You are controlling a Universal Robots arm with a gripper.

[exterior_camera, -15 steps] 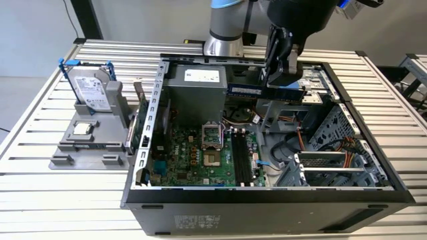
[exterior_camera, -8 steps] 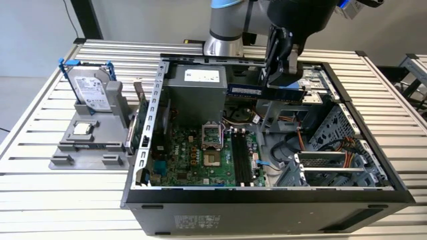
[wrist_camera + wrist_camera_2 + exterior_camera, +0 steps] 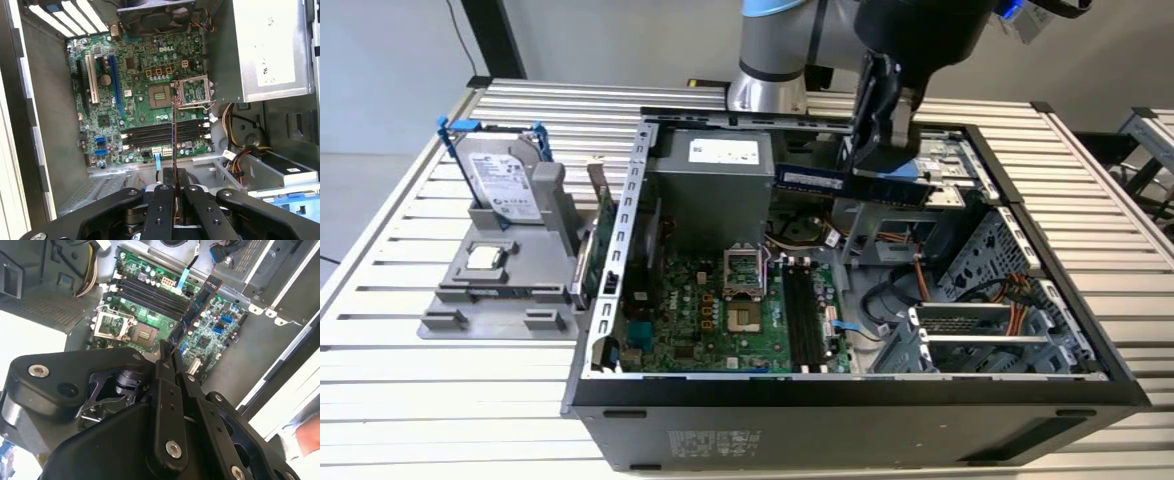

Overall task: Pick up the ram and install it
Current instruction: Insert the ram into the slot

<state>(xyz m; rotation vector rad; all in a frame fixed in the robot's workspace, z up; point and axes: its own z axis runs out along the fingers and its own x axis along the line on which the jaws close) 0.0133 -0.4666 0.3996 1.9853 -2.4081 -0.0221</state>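
A robot arm's gripper [image 3: 881,172] hangs over an open desktop computer case [image 3: 854,430], its two black fingers [image 3: 162,371] closed narrowly on the ram [image 3: 821,180], which is held clear of the machine. In the exterior view the stick lies level and lengthwise above the rear half of the case, just beside the grey power supply [image 3: 714,190] on the exterior view's right and well above the green motherboard [image 3: 707,320]. In the second wrist view the ram [image 3: 197,305] appears edge-on, reaching out from between the fingers across the board; in the first wrist view it shows as a thin dark line [image 3: 175,130] that crosses the row of long black memory slots [image 3: 165,132], with the processor socket [image 3: 160,94] beyond them. No part of the stick touches a slot, and the slots [image 3: 803,320] lie bare. Outside the case, toward the exterior view's left, a grey hard drive [image 3: 500,180] in a blue bracket stands upright in a grey holder [image 3: 494,290] on the slatted metal table [image 3: 454,380]
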